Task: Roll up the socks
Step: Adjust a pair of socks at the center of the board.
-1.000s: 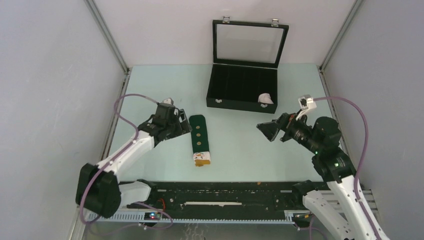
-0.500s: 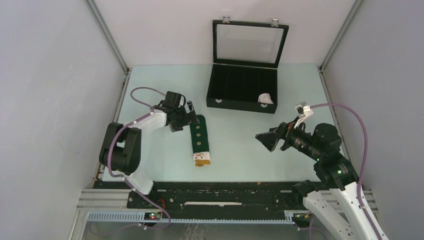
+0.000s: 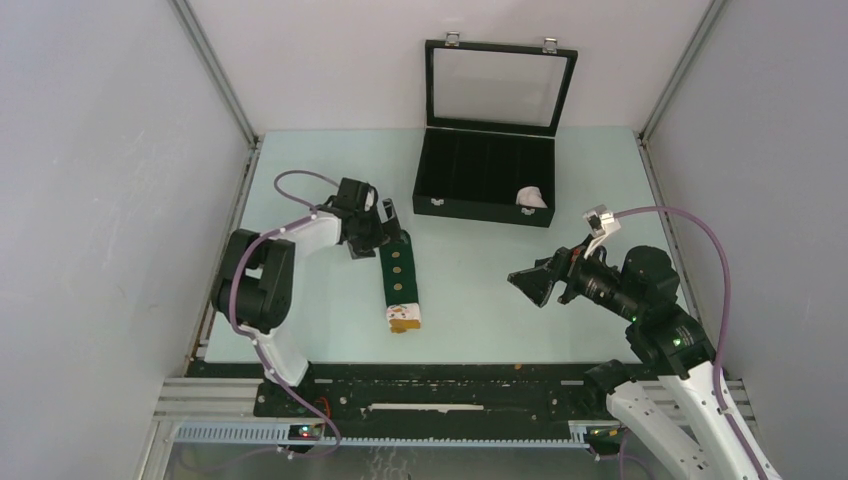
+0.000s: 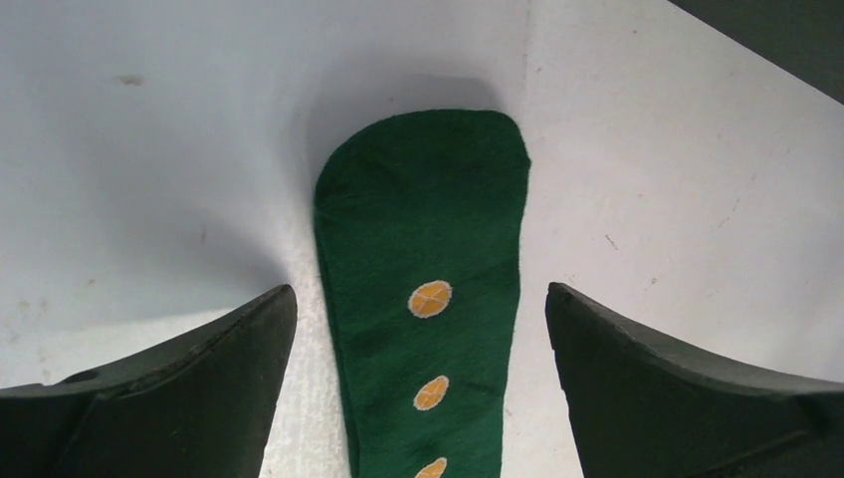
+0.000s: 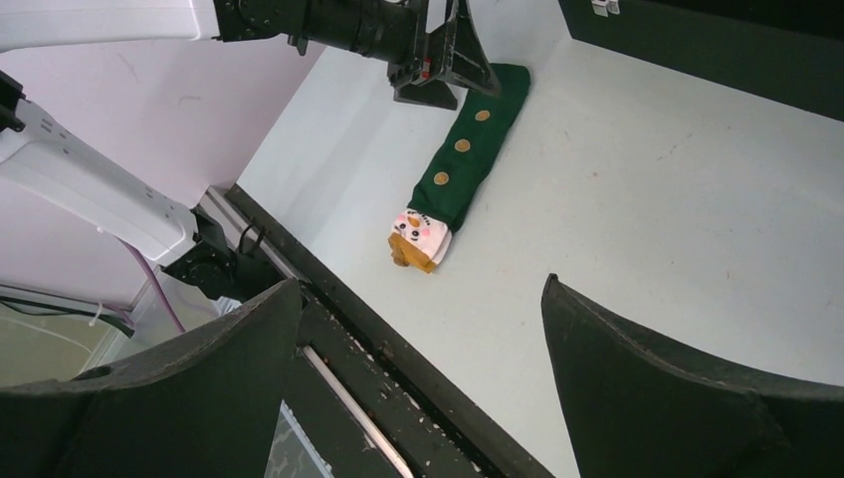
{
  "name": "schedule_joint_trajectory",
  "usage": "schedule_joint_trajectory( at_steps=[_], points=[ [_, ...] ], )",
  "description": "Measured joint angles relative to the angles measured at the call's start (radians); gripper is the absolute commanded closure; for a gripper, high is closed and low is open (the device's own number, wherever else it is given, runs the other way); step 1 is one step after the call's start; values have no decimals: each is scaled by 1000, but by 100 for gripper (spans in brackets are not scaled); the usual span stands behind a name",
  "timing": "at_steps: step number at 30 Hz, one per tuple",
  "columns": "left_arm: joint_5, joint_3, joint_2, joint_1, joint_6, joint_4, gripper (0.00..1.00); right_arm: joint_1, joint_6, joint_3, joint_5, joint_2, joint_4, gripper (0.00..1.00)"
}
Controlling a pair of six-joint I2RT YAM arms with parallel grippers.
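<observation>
In the top view, the dark green sock (image 3: pixel 399 275) lies flat and straight on the pale table (image 3: pixel 480 300), left of centre. Its green end points toward the far wall and its white-orange end (image 3: pixel 404 319) toward you. Your left gripper (image 3: pixel 388 224) is low over the far green end with its jaws spread. Your right gripper (image 3: pixel 527 283) hangs over the table's right half, well apart from that sock, with its jaws also apart and nothing between them. Behind, the black case (image 3: pixel 470 207) stands with its lid up. The white sock (image 3: pixel 533 197) sits bunched in the case's right end.

In the left wrist view, the two dark fingers (image 4: pixel 199 378) stand wide on either side of the green sock, and its rounded end reaches past their tips. The left finger is just beside the sock's edge and the right one stands a little off it. Neither is clamped on the fabric. Three tan dots (image 4: pixel 430 298) run down the sock's middle.

In the right wrist view, your right fingers (image 5: pixel 657 398) are wide open with only bare table between them. Beyond them the green sock lies on a slant, its white-orange end nearest the black rail (image 5: pixel 378 378) at the table's near edge. The left gripper sits at the sock's far end.
</observation>
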Motion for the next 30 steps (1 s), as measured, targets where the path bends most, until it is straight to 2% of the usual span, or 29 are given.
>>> schedule_joint_trajectory(
  at_steps=[6, 21, 23, 30],
  points=[
    [7, 34, 34, -57, 0, 21, 0, 1, 0, 0, -3, 0, 0, 4],
    [13, 58, 71, -293, -38, 94, 0, 37, -3, 0, 31, 8, -40, 7],
    [20, 58, 72, -315, -50, 99, 0, 49, -10, 0, 31, 10, -45, 11],
    [10, 57, 58, -341, -61, 77, 0, 98, -51, 0, 19, 37, -61, 13]
  ],
)
